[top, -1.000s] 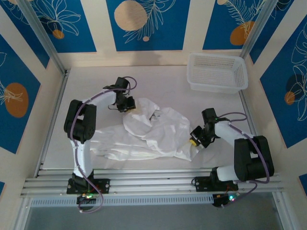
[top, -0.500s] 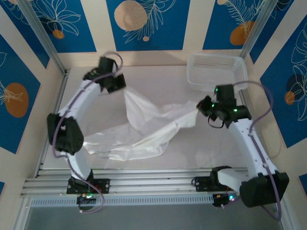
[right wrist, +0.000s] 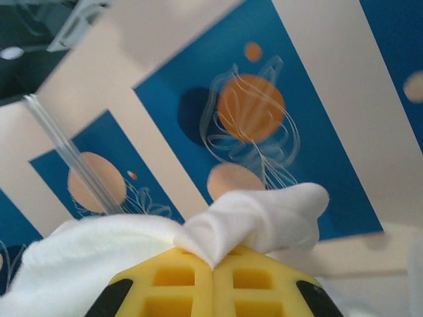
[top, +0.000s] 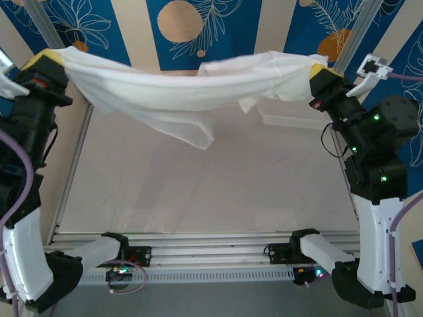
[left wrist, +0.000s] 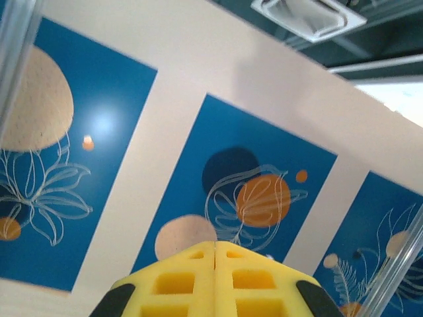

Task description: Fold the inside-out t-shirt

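Note:
The inside-out t-shirt (top: 178, 92) is white and hangs stretched in the air across the back of the cell, sagging in the middle with a flap drooping toward the table. My left gripper (top: 51, 58) is raised high at the far left, shut on the shirt's left end. In the left wrist view its yellow pads (left wrist: 185, 281) press flat together and no cloth shows past the tips (left wrist: 215, 247). My right gripper (top: 317, 69) is raised at the far right, shut on the other end. A bunch of white t-shirt (right wrist: 258, 214) sticks out from the right gripper (right wrist: 213, 264).
A white mesh basket (top: 291, 117) stands at the back right of the table, partly behind the hanging cloth. The white tabletop (top: 198, 185) lies bare beneath the shirt. Aluminium rails (top: 211, 241) run along the near edge, and blue patterned walls enclose the cell.
Both arms have risen from the table and spread apart, lifting the t-shirt off the surface until it hangs stretched between them. Both grippers have closed.

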Controlling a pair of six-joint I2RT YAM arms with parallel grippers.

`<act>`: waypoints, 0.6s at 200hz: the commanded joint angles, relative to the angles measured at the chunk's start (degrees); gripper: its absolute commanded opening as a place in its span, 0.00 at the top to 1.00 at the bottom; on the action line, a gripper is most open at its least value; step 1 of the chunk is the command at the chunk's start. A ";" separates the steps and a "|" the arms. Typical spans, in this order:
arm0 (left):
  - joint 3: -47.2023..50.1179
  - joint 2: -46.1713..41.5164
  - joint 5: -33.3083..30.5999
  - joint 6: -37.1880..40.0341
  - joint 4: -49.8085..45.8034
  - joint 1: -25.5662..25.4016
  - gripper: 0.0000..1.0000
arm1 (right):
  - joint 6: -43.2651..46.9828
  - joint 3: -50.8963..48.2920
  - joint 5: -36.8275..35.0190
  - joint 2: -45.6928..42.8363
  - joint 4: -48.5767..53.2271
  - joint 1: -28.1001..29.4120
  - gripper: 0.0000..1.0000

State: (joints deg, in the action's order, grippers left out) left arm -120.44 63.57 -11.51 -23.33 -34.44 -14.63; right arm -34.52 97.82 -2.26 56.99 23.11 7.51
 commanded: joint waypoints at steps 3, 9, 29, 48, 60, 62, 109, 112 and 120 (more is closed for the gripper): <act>-1.52 1.82 -2.06 3.25 0.74 0.20 1.00 | 3.13 3.75 2.12 -0.65 -7.05 0.23 1.00; -2.04 1.78 -1.59 3.08 0.68 0.17 1.00 | 3.24 4.25 2.72 -0.65 -8.06 0.17 1.00; -3.03 1.73 0.06 2.44 1.09 0.14 1.00 | 3.32 6.15 4.37 -0.27 -10.45 0.31 1.00; -3.77 1.89 0.70 2.24 1.28 0.22 1.00 | 3.15 8.57 5.86 1.14 -11.34 0.35 1.00; -3.87 2.08 0.23 2.89 1.56 0.19 1.00 | 2.94 9.91 6.36 2.39 -11.39 0.48 1.00; -3.91 2.15 0.01 3.08 1.56 0.19 1.00 | 2.90 10.17 6.45 2.57 -11.35 0.46 1.00; -4.62 7.02 -4.57 7.12 -1.36 0.22 1.00 | 0.10 11.17 8.41 9.74 -12.79 0.91 1.00; -4.63 7.62 -4.95 7.51 -1.53 0.23 1.00 | -0.03 11.04 8.53 10.38 -12.90 0.96 1.00; -4.62 9.64 -6.09 8.78 -1.89 0.27 1.00 | -0.58 10.65 8.40 12.33 -12.79 0.93 1.00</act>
State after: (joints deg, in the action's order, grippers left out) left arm -123.68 69.63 -13.43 -18.96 -35.62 -14.63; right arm -33.23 108.64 5.72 64.36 12.36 8.21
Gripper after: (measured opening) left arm 0.042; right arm 0.060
